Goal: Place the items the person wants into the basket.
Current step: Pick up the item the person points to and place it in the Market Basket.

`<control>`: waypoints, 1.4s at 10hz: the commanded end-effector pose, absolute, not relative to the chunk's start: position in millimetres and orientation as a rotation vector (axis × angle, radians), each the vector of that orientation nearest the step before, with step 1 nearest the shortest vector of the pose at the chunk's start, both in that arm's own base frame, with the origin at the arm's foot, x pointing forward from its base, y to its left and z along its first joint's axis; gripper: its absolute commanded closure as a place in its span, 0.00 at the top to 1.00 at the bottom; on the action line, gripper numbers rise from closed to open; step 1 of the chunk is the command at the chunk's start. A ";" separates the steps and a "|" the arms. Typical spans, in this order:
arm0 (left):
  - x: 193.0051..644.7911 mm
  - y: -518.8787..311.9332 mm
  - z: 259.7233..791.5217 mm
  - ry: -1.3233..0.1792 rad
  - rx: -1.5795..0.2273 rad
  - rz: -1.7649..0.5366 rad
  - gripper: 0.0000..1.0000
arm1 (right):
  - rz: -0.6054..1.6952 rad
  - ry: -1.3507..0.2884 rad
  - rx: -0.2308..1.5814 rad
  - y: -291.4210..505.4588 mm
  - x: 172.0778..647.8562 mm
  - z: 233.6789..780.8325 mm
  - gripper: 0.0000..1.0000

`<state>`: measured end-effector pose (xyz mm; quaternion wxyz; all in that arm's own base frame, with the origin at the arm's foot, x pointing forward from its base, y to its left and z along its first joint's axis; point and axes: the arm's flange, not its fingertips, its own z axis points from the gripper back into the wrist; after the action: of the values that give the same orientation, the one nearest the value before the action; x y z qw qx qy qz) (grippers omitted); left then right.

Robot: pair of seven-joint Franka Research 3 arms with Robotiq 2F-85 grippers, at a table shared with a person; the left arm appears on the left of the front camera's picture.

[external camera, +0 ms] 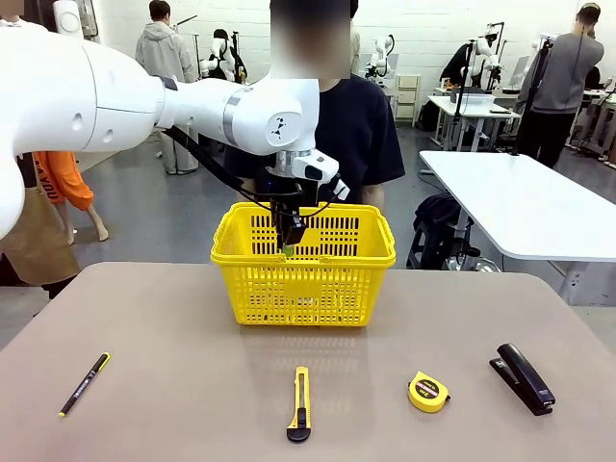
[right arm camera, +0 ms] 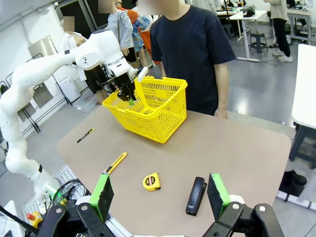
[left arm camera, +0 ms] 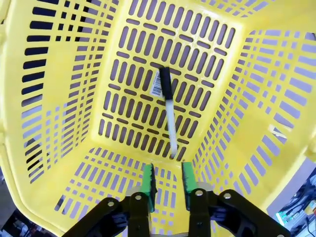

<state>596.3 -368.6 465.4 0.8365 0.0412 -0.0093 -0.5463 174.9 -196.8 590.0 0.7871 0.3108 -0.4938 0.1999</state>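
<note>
The white marker [left arm camera: 168, 111] lies loose on the basket [left arm camera: 59, 98] floor, cap toward 11 o'clock. Your left gripper [left arm camera: 167, 180] hangs at 6 o'clock, pads slightly apart and empty, so that drop looks done. Your right gripper [right arm camera: 160, 190] gapes wide, facing the stapler [right arm camera: 197, 196], a likely next pick.

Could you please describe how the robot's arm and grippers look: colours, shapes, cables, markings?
The left arm is white, with thick rounded segments, a grey ring at one joint and a small black mark on its round wrist joint. A black cable runs under it. The left gripper and the right gripper are black, with flat green pads.
</note>
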 end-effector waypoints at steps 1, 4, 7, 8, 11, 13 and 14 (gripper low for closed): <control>601.6 -370.1 469.0 -0.005 0.075 -1.182 1.00 | 0.439 -1.077 0.680 -195.3 178.1 589.8 1.00; 600.9 -369.9 469.0 0.000 0.078 -1.188 1.00 | 0.439 -1.077 0.680 -195.3 178.1 589.8 1.00; 600.8 -369.6 469.0 0.000 0.081 -1.187 1.00 | 0.439 -1.077 0.680 -195.3 178.1 589.8 1.00; 600.7 -369.0 469.8 -0.004 0.079 -1.182 1.00 | 0.439 -1.077 0.680 -195.3 178.1 589.8 1.00; 581.1 -348.9 494.6 -0.040 0.036 -1.144 1.00 | 0.439 -1.077 0.680 -195.3 178.1 589.8 1.00; 506.9 -305.5 525.3 -0.151 0.080 -1.085 1.00 | 0.439 -1.077 0.680 -195.3 178.1 589.8 1.00; 475.8 -284.1 533.1 -0.207 0.087 -1.076 1.00 | 0.439 -1.077 0.680 -195.3 178.1 589.8 1.00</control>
<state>537.1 -321.5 538.7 0.8520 0.0366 -0.0609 -0.5188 175.2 -196.6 589.7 0.7875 0.3108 -0.4932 0.1999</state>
